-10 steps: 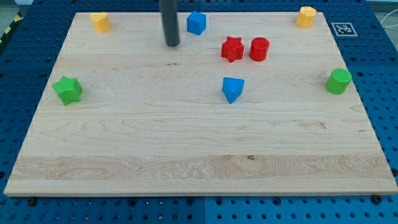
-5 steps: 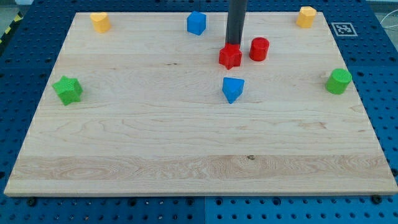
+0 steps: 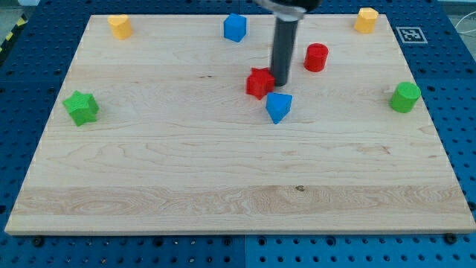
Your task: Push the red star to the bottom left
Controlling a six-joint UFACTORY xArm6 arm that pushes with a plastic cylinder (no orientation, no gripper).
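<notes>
Eight small blocks are sitting on the wooden board (image 3: 149,179), which is lying on a blue pegboard table (image 3: 461,112). Coming down from the view's top, the dark rod (image 3: 283,45) is standing over the board's upper middle; it carries no gripper, so nothing is opening or closing. My tip (image 3: 281,80) is resting just at the upper right edge of the red star (image 3: 259,83), touching it or very nearly so. That star is lying a little above the board's centre, well apart from the bottom left corner. Just below my tip, the blue block (image 3: 278,106), roughly wedge-shaped, is sitting close beside the star's lower right. Up and to the right, the red cylinder (image 3: 316,57) is standing apart from the rod. Near the right edge, a green block (image 3: 405,97) is resting; near the left edge, a green star (image 3: 80,107). Along the top, a yellow block (image 3: 119,26) is lying at the left, a blue cube (image 3: 235,27) in the middle, and another yellow block (image 3: 366,19) at the right corner.
</notes>
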